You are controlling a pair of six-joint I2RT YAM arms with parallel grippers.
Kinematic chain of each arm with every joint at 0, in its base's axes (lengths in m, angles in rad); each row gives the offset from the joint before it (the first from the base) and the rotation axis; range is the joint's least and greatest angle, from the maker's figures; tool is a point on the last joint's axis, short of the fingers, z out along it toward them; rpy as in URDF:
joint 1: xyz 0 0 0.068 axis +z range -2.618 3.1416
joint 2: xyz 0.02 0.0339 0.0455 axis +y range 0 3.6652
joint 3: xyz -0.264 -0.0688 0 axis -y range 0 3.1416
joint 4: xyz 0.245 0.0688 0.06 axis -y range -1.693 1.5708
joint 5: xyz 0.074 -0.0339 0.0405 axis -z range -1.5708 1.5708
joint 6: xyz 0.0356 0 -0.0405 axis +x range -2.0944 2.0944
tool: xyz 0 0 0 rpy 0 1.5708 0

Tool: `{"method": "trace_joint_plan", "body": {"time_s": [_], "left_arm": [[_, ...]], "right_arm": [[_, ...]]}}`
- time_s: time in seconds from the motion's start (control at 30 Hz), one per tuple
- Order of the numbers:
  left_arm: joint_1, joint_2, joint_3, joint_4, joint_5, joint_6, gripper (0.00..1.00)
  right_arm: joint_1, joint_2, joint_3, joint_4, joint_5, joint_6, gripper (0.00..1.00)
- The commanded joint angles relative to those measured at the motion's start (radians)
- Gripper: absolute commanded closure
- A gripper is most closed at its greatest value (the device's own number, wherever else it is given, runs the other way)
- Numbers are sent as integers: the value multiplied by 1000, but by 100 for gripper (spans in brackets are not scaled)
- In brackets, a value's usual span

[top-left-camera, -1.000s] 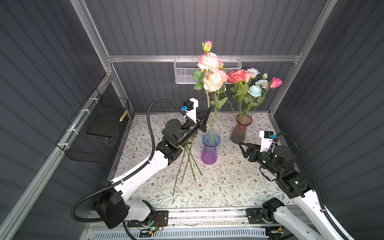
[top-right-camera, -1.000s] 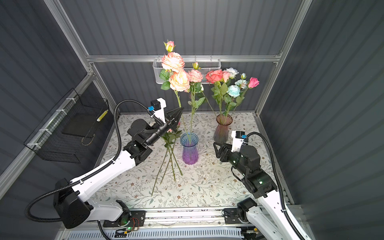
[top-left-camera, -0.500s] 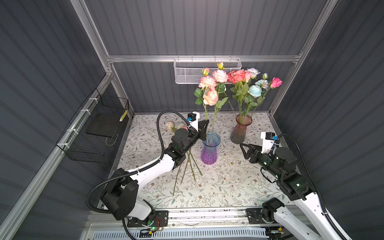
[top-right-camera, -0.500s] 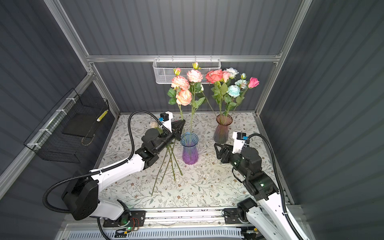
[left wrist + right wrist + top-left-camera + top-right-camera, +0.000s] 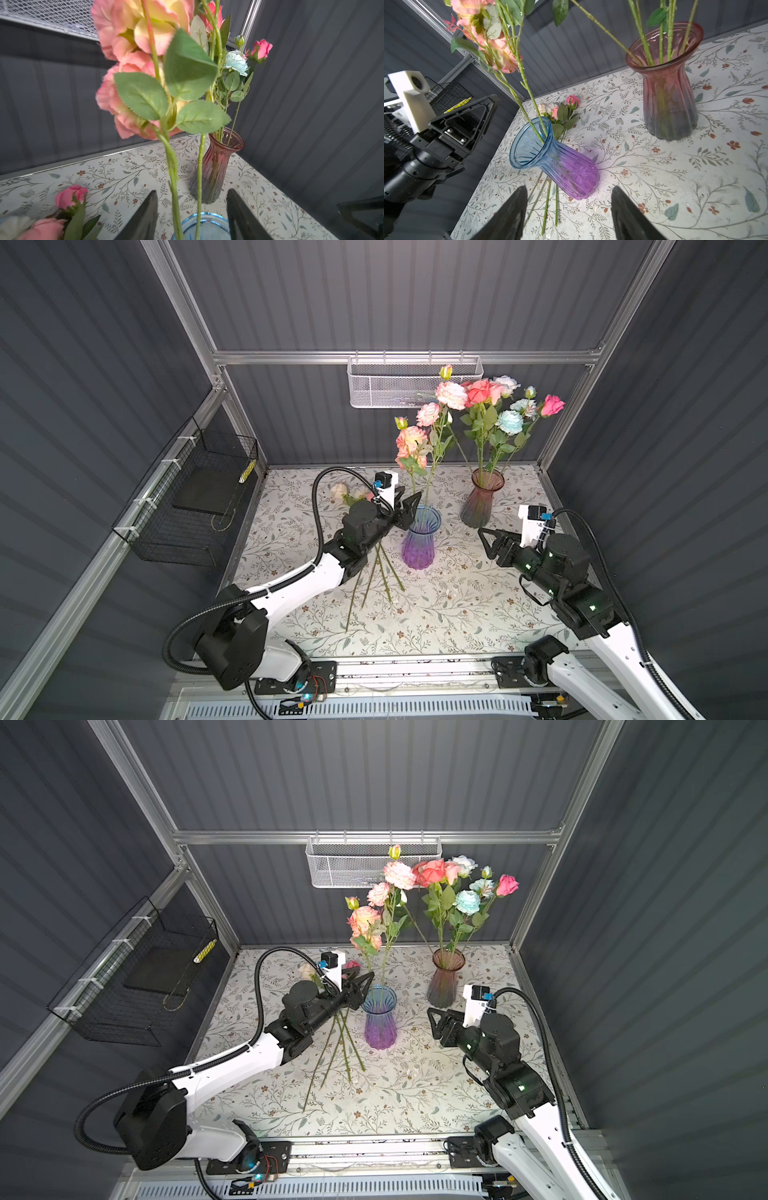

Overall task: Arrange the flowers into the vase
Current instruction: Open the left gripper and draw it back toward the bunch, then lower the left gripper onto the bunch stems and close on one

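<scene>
left pincer: released, straddling two flower stems | stems: standing in blue vase, frame centre | right pincer: released, empty, right of centre

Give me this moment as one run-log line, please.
blue-purple vase: two flower stems in | left gripper: open, straddling them | right gripper: open, empty | table: loose flowers lying

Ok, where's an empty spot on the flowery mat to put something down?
The biggest bare patch of mat lies between the blue-purple vase and the front rail. It's crowded left of that vase, where loose flowers lie under the left arm, and to its right, where the right tool hovers.
</scene>
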Motion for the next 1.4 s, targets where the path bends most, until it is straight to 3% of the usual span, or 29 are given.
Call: {"method": "trace_joint_plan", "body": {"time_s": [0.0, 0.1, 0.17, 0.3, 0.47, 0.63, 0.83, 1.13, 1.37], "left_arm": [[-7, -103, -11, -104, -27, 50, 37], [-6, -200, -7, -256, -99, 74, 30], [-6, -244, -13, -379, -226, 64, 27], [16, -218, -40, -611, -371, -30, 34], [190, -48, -46, -740, -92, -184, 49], [192, 181, 100, -860, -51, -115, 58], [192, 370, 254, -905, 22, -63, 66], [192, 618, 491, -964, 12, -25, 70], [179, 700, 583, -1019, -112, -50, 72]], "right_arm": [[6, -10, 3, -17, -5, 1, 34], [6, -6, 13, -32, -4, -4, 34], [5, -4, 10, -46, 0, -3, 34], [5, -2, -25, -46, 11, 4, 33], [5, 41, -40, -49, -27, -9, 31], [4, 109, -37, -79, 21, 11, 37], [4, 169, -62, -60, -9, 37, 47], [4, 145, -85, -57, 7, 32, 52], [3, 127, -90, -66, 29, 17, 51]]}}
